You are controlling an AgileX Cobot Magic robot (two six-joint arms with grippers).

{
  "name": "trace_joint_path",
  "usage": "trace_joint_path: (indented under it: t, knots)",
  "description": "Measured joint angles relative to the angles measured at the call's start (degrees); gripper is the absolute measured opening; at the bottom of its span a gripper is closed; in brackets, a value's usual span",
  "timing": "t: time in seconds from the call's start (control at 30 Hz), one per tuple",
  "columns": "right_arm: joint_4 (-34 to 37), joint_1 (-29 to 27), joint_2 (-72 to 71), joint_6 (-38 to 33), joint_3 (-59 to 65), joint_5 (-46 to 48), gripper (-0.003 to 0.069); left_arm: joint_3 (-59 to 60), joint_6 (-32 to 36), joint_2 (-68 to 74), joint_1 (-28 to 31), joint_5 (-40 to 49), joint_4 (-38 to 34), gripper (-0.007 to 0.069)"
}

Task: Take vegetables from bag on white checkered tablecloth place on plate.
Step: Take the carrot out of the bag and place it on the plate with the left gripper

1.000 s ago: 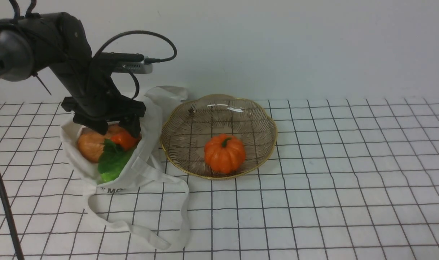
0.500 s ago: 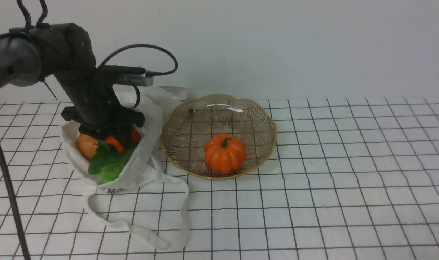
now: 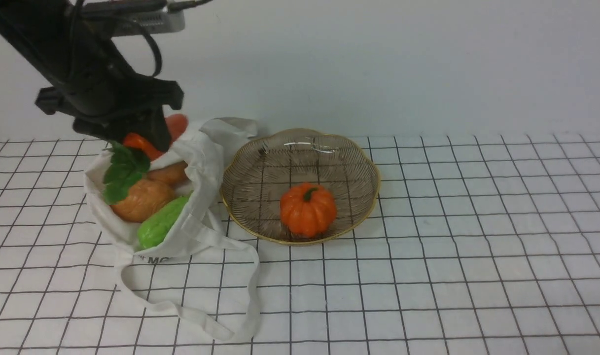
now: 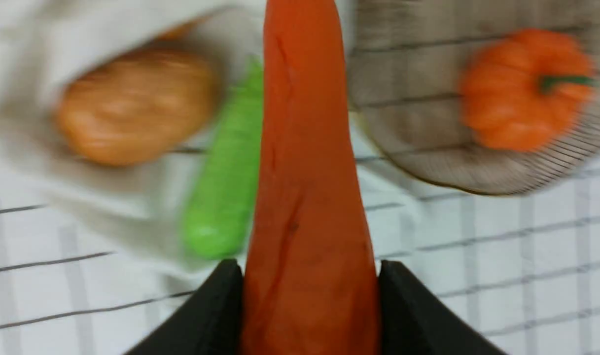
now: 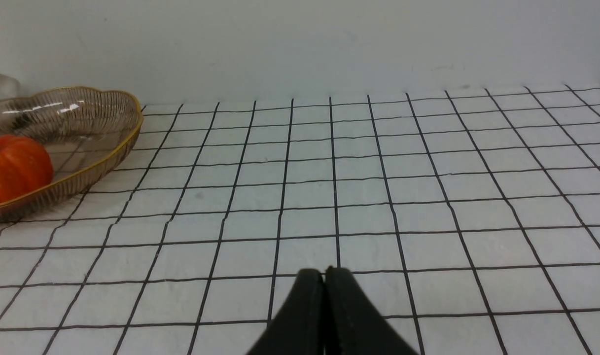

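Observation:
My left gripper point(image 3: 152, 140) is shut on the orange carrot point(image 3: 144, 144) and holds it above the off-white bag's point(image 3: 201, 162) open mouth; its green leaves point(image 3: 122, 172) hang down. In the left wrist view the carrot point(image 4: 307, 172) sits between the two black fingers point(image 4: 216, 305). Two tan potato-like lumps point(image 3: 142, 199) and a light green gourd point(image 3: 159, 228) lie in the bag. The gold-rimmed glass plate point(image 3: 359, 162) to its right holds an orange pumpkin point(image 3: 308, 209). My right gripper point(image 5: 324, 274) is shut and empty over the checkered tablecloth point(image 5: 378, 197).
The bag's long strap point(image 3: 206, 315) loops forward on the tablecloth point(image 3: 477, 246). A pale wall point(image 3: 378, 59) stands behind. The plate's edge point(image 5: 107, 158) and the pumpkin point(image 5: 14, 167) show in the right wrist view.
My left gripper has closed on the carrot and lifted it up out of the bag, uncovering the potato lumps and the gourd. The plate and pumpkin have not moved.

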Motion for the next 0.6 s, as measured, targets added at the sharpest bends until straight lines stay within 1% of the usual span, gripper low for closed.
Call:
trace_joint_path:
  t: [0.03, 0.07, 0.1, 0.13, 0.23, 0.27, 0.37, 0.4, 0.47, 0.53, 0.6]
  knots:
    - [0.0, 0.0, 0.0, 0.0, 0.0, 0.0, -0.0015, 0.0, 0.0, 0.3, -0.7, -0.5, -0.3, 0.0303]
    - [0.0, 0.0, 0.0, 0.0, 0.0, 0.0, -0.0015, 0.0, -0.1, 1.7, -3.3, -3.0, -0.8, 0.0303]
    - [0.0, 0.0, 0.0, 0.0, 0.0, 0.0, -0.0015, 0.0, -0.1, 1.9, -3.7, -3.0, -0.8, 0.0303]
    - [0.0, 0.0, 0.0, 0.0, 0.0, 0.0, -0.0015, 0.0, -0.1, 4.7, -6.7, -8.2, -1.0, 0.0303]
    - [0.0, 0.0, 0.0, 0.0, 0.0, 0.0, -0.0015, 0.0, -0.3, 9.2, -10.0, -15.6, -0.1, 0.0303]
    - [0.0, 0.0, 0.0, 0.0, 0.0, 0.0, -0.0015, 0.0, -0.7, 11.7, -11.0, -19.9, 1.0, 0.0303]
    - [0.0, 0.0, 0.0, 0.0, 0.0, 0.0, -0.0015, 0.2, -1.5, 16.5, -12.1, -27.4, 2.9, 0.0309]
    - [0.0, 0.0, 0.0, 0.0, 0.0, 0.0, -0.0015, 0.2, -1.6, 16.5, -12.1, -27.8, 2.9, 0.0312]
    - [0.0, 0.0, 0.0, 0.0, 0.0, 0.0, -0.0015, 0.2, -1.6, 18.6, -12.3, -31.1, 3.3, 0.0347]
    - [0.0, 0.0, 0.0, 0.0, 0.0, 0.0, -0.0015, 0.2, -1.7, 19.7, -12.3, -32.9, 3.4, 0.0428]
    - [0.0, 0.0, 0.0, 0.0, 0.0, 0.0, -0.0015, 0.2, -1.7, 19.8, -12.3, -33.4, 3.4, 0.0473]
